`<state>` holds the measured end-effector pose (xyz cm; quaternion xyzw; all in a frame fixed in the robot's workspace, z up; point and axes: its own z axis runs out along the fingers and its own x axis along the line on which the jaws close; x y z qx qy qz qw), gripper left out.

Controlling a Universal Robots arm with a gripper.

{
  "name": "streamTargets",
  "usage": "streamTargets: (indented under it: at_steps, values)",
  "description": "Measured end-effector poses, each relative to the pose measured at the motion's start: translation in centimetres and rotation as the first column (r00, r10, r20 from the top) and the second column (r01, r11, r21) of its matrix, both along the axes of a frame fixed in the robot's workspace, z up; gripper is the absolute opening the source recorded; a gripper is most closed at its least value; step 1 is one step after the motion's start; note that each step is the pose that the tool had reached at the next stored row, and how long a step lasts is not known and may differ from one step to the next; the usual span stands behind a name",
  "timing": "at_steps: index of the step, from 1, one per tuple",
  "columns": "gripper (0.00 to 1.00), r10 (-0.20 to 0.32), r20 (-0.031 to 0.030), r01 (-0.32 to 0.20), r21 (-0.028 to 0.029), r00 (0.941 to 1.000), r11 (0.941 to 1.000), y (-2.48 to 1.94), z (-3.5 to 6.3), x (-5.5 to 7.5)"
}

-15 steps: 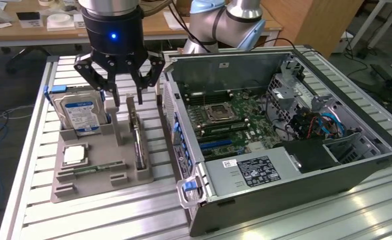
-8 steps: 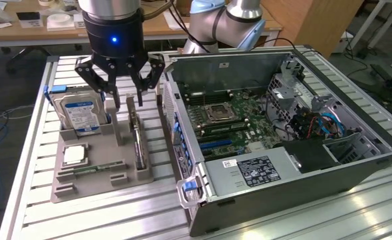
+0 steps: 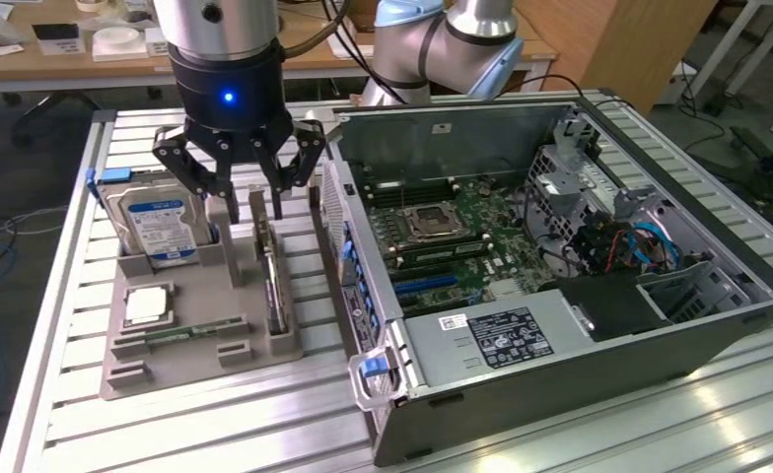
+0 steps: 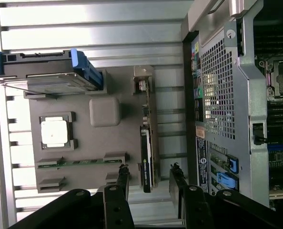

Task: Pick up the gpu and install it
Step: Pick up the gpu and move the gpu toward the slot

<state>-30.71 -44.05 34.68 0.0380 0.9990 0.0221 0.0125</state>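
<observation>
The gpu [image 3: 272, 286] is a thin dark card standing on edge in a slot along the grey tray [image 3: 202, 367], on the side nearest the computer case. In the wrist view the gpu [image 4: 148, 143] runs lengthwise with its pale bracket at the far end. My gripper [image 3: 252, 209] hangs open above the card's nearer half, nothing between its black fingers. In the wrist view the gripper [image 4: 149, 174] has one finger on either side of the card's line, apart from it.
On the tray also stand a silver hard drive [image 3: 161, 222] with a blue label, a square processor [image 3: 147, 305] and a slim memory stick [image 3: 196, 330]. The open computer case [image 3: 558, 246] with its motherboard [image 3: 453, 236] lies close on the exterior view's right. Everything rests on a slatted aluminium table [image 3: 229, 434].
</observation>
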Motion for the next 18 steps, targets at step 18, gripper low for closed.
streamTargets:
  at_steps: [18]
  values:
    - [0.47, 0.0, 0.0, 0.0, -0.0001, 1.0, 1.0, 0.0, -0.33, 0.0]
